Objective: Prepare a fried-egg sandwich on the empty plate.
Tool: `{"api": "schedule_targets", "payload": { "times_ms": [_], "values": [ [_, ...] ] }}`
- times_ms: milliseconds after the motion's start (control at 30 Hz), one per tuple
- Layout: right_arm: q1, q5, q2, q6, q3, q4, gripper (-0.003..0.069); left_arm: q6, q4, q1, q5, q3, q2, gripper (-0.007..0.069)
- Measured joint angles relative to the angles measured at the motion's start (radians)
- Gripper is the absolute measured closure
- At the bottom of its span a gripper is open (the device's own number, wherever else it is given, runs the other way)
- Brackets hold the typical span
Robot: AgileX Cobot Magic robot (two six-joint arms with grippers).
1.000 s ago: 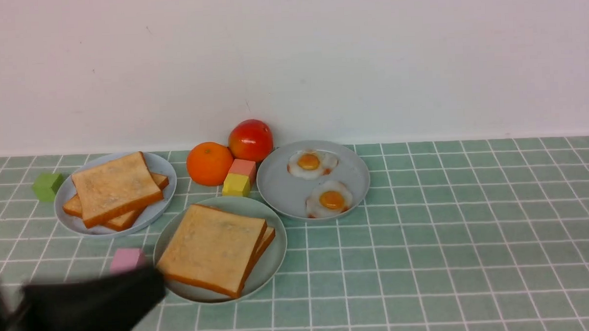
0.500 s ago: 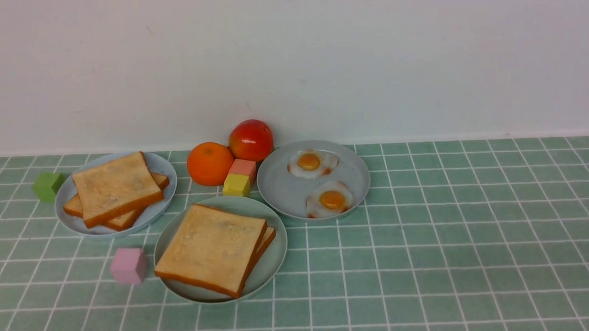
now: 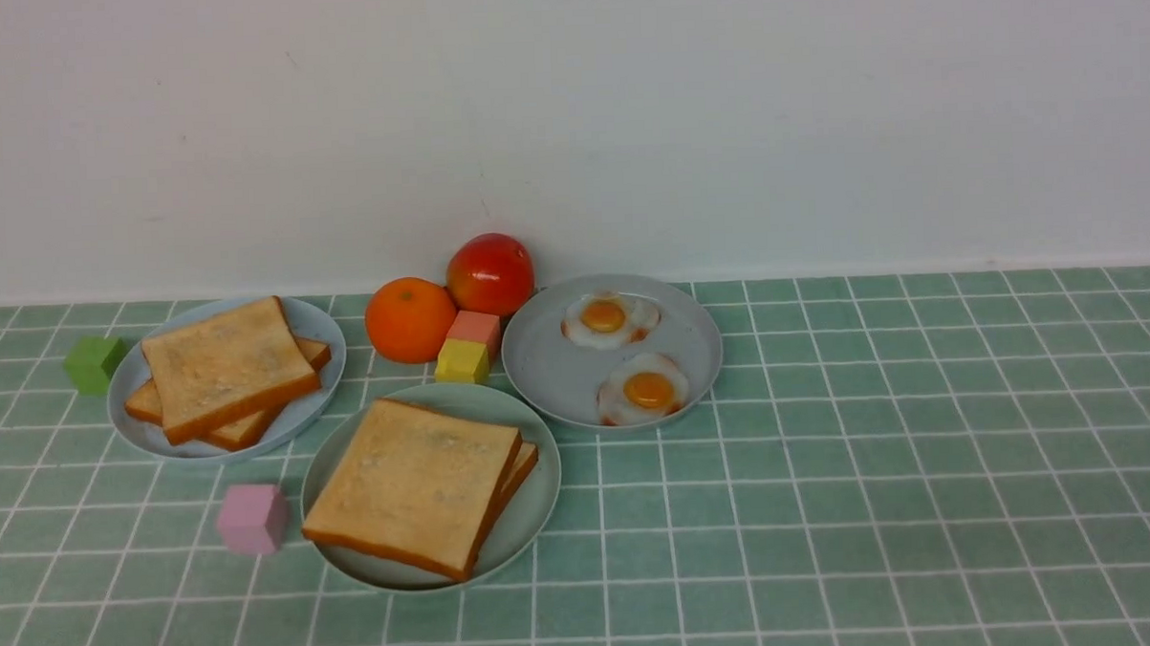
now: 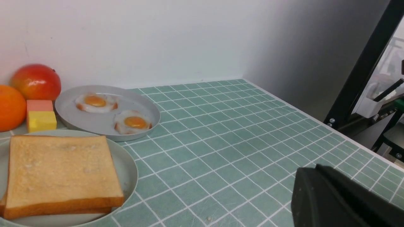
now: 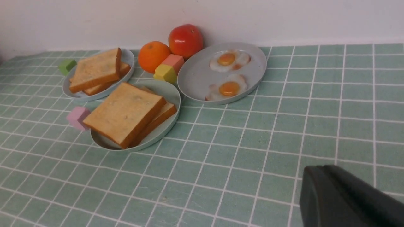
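Note:
Two stacked toast slices, the fried-egg sandwich point(image 3: 413, 482), lie on the pale mint plate point(image 3: 534, 516); no egg shows between them. The stack also appears as the sandwich point(image 4: 60, 170) and the sandwich point(image 5: 124, 112) in the wrist views. Two loose fried eggs point(image 3: 610, 320) point(image 3: 646, 389) rest on a grey plate point(image 3: 548, 372) behind it. Neither gripper shows in the front view. My left gripper point(image 4: 307, 171) hovers over bare tiles well away from the plates, jaws together and empty. My right gripper point(image 5: 315, 170) likewise sits over bare tiles, jaws pressed together, holding nothing.
A grey-blue plate point(image 3: 322, 332) with two more toast slices point(image 3: 223, 369) stands at the left. An orange point(image 3: 409, 319), a red fruit point(image 3: 489, 273), a salmon block point(image 3: 473, 327) and a yellow block point(image 3: 461, 361) crowd the wall. A green cube point(image 3: 92, 364) and pink cube point(image 3: 251, 518) lie loose.
The dark left arm that filled the front view's bottom left corner a second ago has pulled back out of that view. The plates and food have not moved.

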Motion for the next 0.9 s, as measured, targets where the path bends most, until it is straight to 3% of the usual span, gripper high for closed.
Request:
{"api": "schedule_targets", "payload": {
  "times_ms": [67,167,333,400,533,900],
  "values": [
    [-0.012,0.001,-0.007,0.000,0.001,0.000,0.0645,0.000,0.000,0.000,0.001,0.000,0.000,0.0638],
    [-0.107,-0.002,-0.042,-0.007,0.012,0.004,0.0650,0.000,0.000,0.000,0.003,0.000,0.000,0.0638],
    [-0.372,-0.127,-0.178,-0.231,0.224,0.130,0.0673,0.000,0.000,0.000,0.004,0.000,0.000,0.0638],
    [-0.412,-0.181,-0.230,-0.316,0.331,0.158,0.0673,0.000,0.000,0.000,0.005,0.000,0.000,0.0636],
    [-0.433,-0.258,-0.322,-0.375,0.526,0.184,0.0673,0.000,0.000,0.000,0.006,0.000,0.000,0.0634],
    [-0.437,-0.244,-0.328,-0.375,0.535,0.179,0.0673,0.000,0.000,0.000,0.016,0.000,0.000,0.0629]
  ]
}}
